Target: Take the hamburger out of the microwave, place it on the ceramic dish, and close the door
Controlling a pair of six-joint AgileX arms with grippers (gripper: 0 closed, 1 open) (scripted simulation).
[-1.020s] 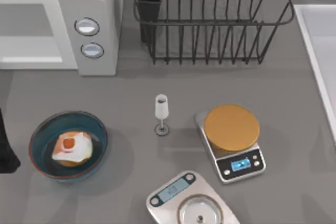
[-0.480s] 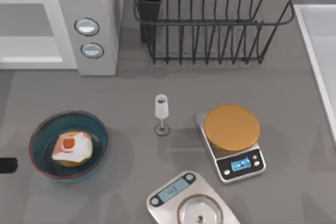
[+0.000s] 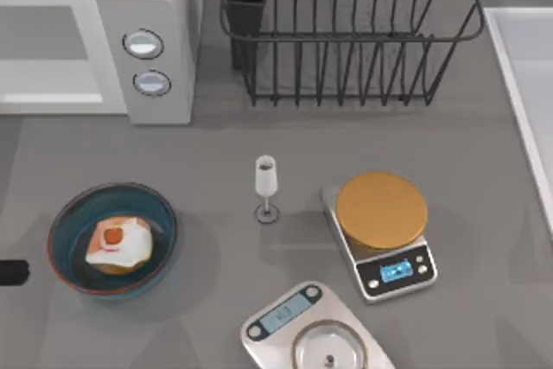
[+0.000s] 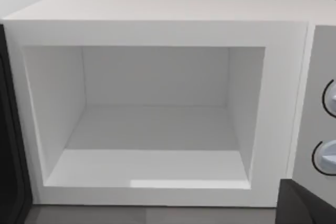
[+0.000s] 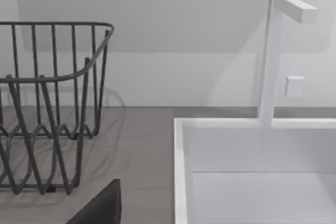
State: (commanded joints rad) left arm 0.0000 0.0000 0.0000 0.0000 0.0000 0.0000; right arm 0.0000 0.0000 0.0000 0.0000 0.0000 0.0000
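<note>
Now the hamburger (image 3: 117, 244) sits in the ceramic dish (image 3: 65, 222) — microwave (image 4: 157, 30) open.

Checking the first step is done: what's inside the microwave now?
Nothing: the microwave cavity shows bare walls and floor. None of its corners is hidden by a dark edge. The hamburger sits in the dish.

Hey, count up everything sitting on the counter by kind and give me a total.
Microwave: 1
Dish rack: 1
Scales: 2, one with an orange disc, one silver
Glass: 1
Blue dish: 1
Hamburger, in the dish: 1
Total: 7
</note>
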